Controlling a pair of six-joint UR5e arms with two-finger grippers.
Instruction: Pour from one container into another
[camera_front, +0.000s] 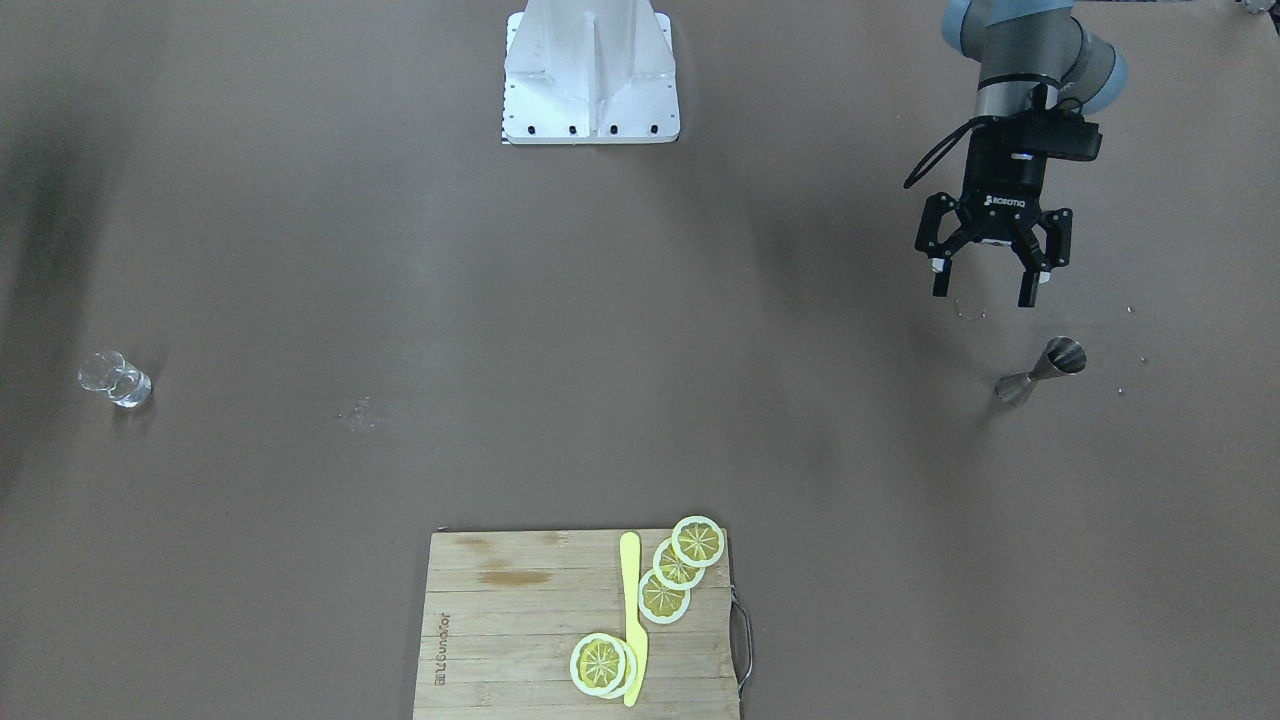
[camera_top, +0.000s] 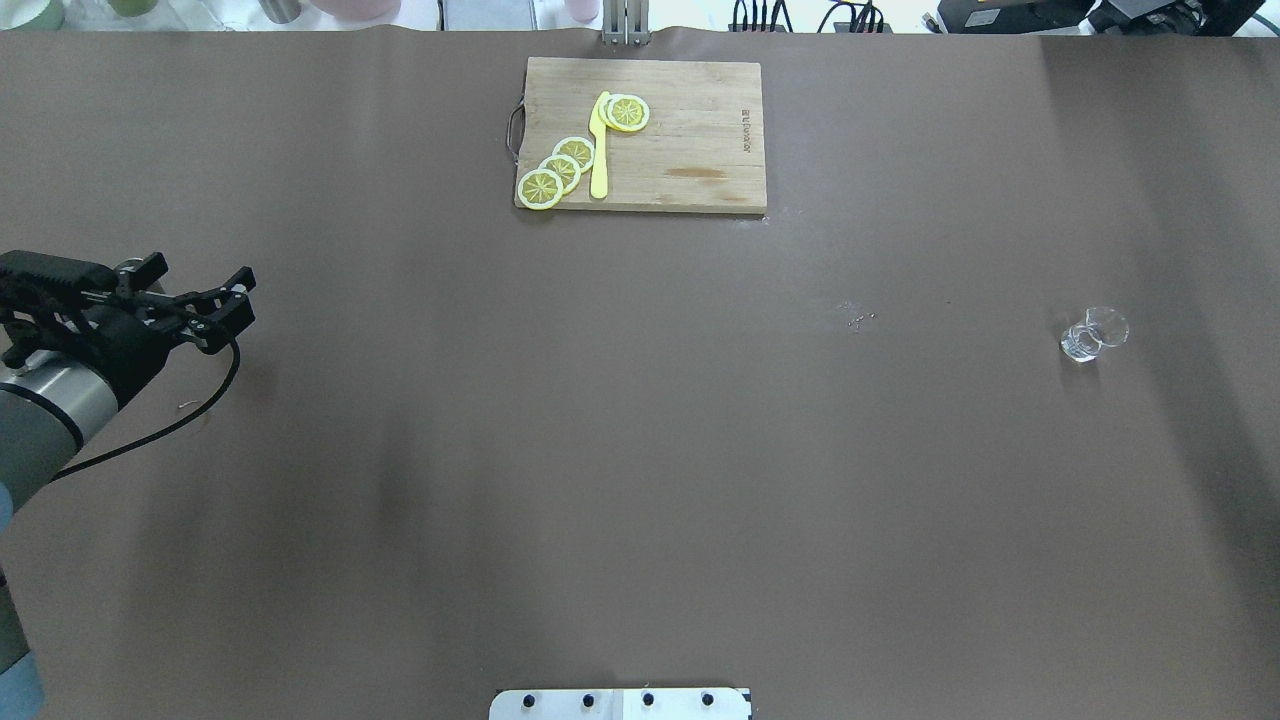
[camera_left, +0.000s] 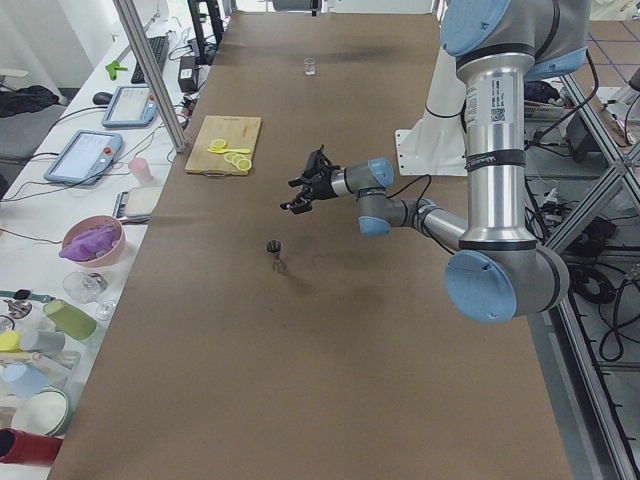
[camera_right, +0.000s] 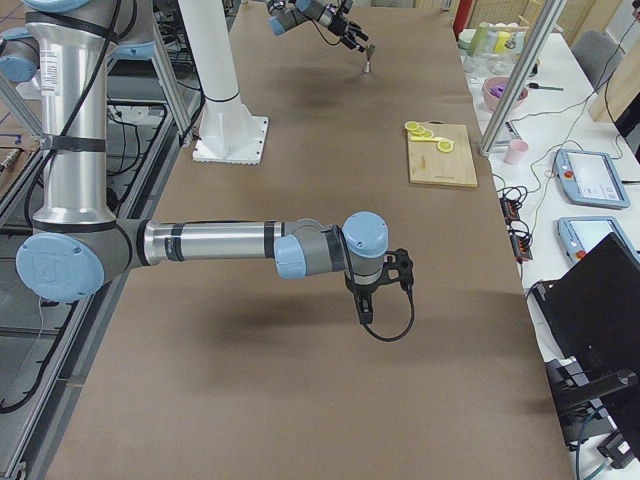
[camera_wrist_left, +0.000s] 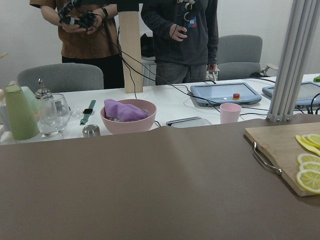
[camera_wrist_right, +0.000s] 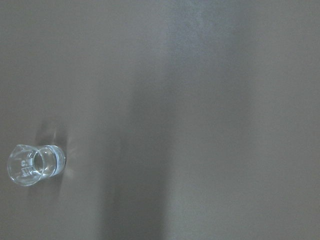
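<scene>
Small silver-grey metal hourglass jigger (camera_front: 1040, 372), upright on counter (camera_front: 700, 400); left gripper (camera_front: 985, 293) nearby, fingers wide, empty; probable risk: off-centre closing topples jigger.

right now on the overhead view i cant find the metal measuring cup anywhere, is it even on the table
observer: yes, the front camera shows the measuring cup on the table near the left end effector, not touching it.
operator: upright or knocked over
observer: upright, going by the left side camera.
operator: is that end effector holding anything
observer: no, the front camera shows it open and empty.
operator: i cant see the right arm either
observer: the right side camera shows the right arm reaching out over the table, and its wrist camera has the glass in view.
</scene>
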